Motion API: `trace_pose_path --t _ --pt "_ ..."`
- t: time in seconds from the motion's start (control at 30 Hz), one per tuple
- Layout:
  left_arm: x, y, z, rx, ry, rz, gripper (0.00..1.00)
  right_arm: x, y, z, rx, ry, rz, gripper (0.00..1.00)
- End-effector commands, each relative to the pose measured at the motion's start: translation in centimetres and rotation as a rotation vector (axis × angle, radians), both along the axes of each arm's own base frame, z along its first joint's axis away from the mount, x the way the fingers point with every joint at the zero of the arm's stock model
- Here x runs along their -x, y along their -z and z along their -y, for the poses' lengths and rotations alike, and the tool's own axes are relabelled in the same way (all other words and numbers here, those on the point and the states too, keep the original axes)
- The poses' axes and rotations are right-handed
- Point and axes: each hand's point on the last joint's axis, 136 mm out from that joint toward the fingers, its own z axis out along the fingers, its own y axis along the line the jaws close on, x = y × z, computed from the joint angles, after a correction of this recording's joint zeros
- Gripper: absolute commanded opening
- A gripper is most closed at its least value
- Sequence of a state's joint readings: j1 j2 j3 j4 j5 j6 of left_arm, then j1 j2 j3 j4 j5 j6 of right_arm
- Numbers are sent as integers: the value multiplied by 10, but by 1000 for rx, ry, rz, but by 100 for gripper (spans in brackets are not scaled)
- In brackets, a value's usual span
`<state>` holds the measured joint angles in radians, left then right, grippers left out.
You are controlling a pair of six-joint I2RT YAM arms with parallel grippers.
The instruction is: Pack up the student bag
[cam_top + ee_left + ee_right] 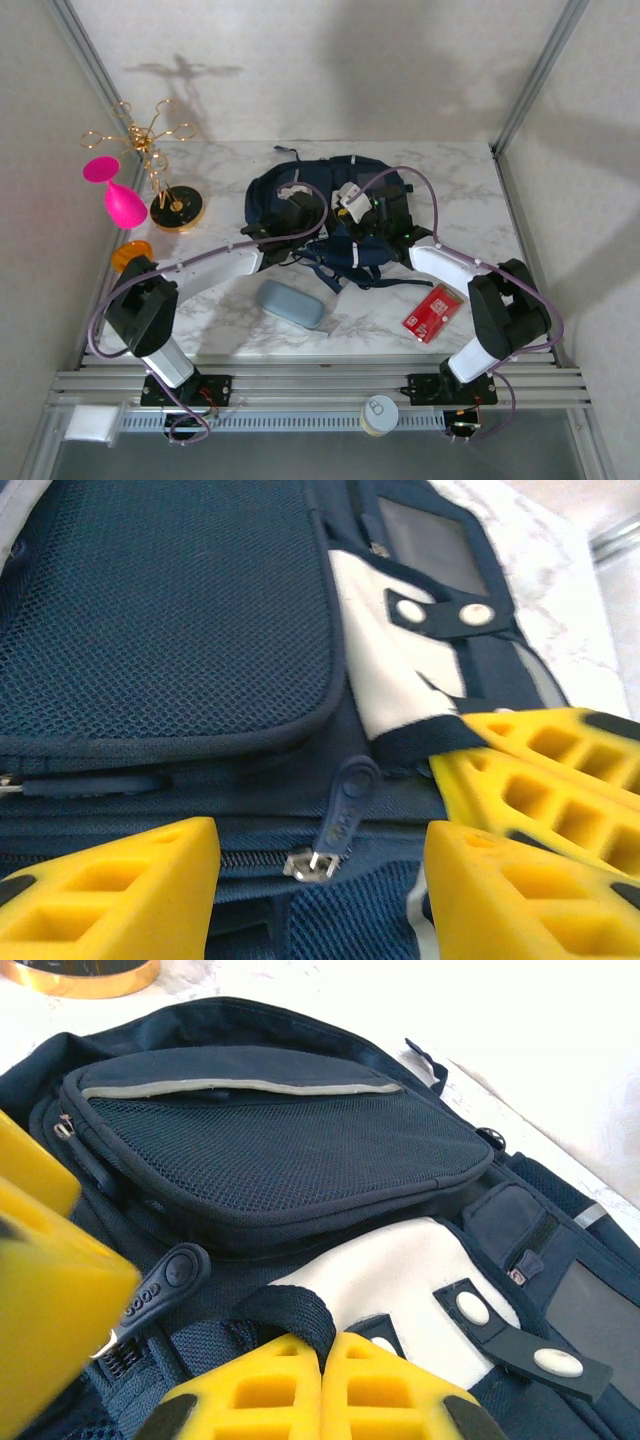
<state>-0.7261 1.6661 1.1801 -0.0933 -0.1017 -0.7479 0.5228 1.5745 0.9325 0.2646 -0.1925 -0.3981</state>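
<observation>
**Both tools at the student bag's front zipper**

Far left of the desk point(230, 335): a pink goblet point(122, 200), tilted, beside a gold wire stand point(175, 208), with an orange disc point(131, 254) just in front at the edge. Further right, near the front edge, a grey-blue pouch point(291, 303), lying apart from the bag.

Mid-desk, toward the back: the student bag point(300, 180), flat on its back, mesh pocket point(270, 1160) facing up, dark straps trailing toward the arms.

Over the bag's left half: the left tool point(320, 880), yellow fingers point(110, 890) held apart, a navy zipper pull point(340, 810) standing in the gap, seemingly clear of both.

Just to its right: the right tool point(320, 1385), fingers pressed together at the lower edge of the bag's white patch point(390, 1270). A dark webbing loop point(290, 1310) curls up right at the tips; cannot tell whether pinched between them or merely touched.

Further right, on bare marble near the right arm: a red packet point(433, 312), well apart from the bag. Below the desk's front rail: a white-lidded can point(380, 415).
</observation>
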Motion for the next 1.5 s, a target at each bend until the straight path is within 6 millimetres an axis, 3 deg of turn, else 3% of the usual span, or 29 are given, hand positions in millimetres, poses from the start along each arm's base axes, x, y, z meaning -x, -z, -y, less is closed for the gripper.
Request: trace_pose_path --t 0.0,0.17,0.37,0.47,0.6,0.8,0.87,0.97,1.07,1.2,1.47 --pt "-4 6 -7 -32 -78 -32 55 -4 -86 -13 -201 -44 209 0" --pt "-12 8 13 -78 -21 -47 59 -5 -87 -16 -214 -57 204 0" --pt "-13 29 -10 -205 -140 -73 52 -4 -97 -13 -251 -54 223 0" --pt "-7 17 -16 -159 -163 -50 49 -8 -103 -10 -258 -45 231 0" --pt "5 -3 -40 -156 -220 -9 47 -13 -108 -6 -261 -31 237 0" --pt "29 -9 -67 -131 -237 -10 45 -11 -113 -7 -280 -54 241 0" --pt "33 -18 -58 -82 -166 9 46 -10 -113 -10 -281 -70 238 0" --pt "34 -32 -26 -33 33 47 51 -10 -116 -10 -287 -67 229 0" --pt "35 -21 -4 -85 182 4 51 -8 -117 -10 -295 -72 222 0" --pt "36 -8 13 -83 251 -52 50 -11 -110 -10 -290 -55 195 0" --pt "17 8 14 -137 195 -84 43 -11 -110 -14 -309 -74 173 0"
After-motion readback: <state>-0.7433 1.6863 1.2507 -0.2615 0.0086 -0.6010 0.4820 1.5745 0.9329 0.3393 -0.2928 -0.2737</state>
